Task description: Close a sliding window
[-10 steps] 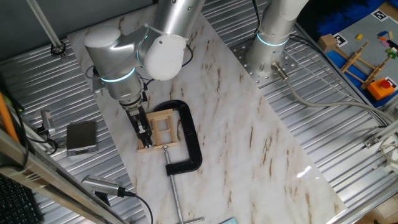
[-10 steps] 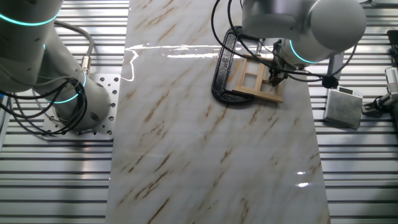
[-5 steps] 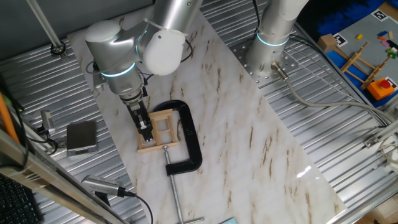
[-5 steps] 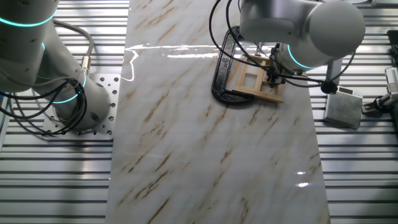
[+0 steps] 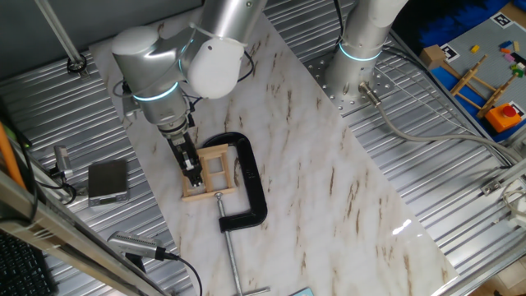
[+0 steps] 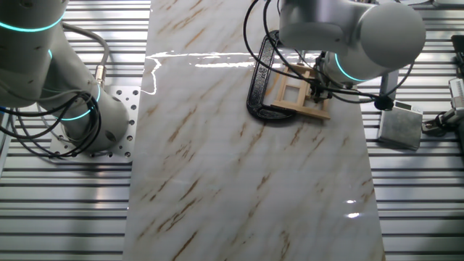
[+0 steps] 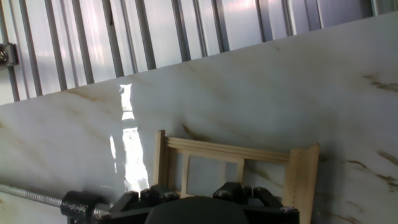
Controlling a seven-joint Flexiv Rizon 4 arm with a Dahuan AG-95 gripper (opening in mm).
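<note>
The marble-topped table (image 5: 329, 156) carries a black C-clamp (image 5: 251, 177) that pins the sliding window (image 5: 215, 170) near the table's 9 o'clock edge in one fixed view. The arm comes down from 12 o'clock, and its gripper (image 5: 192, 170) sits at the window's 9 o'clock opening, in or just over it. The frame's long rails run roughly 9 to 3 o'clock, likely the slide line. The gripper's fingers are apart.
</note>
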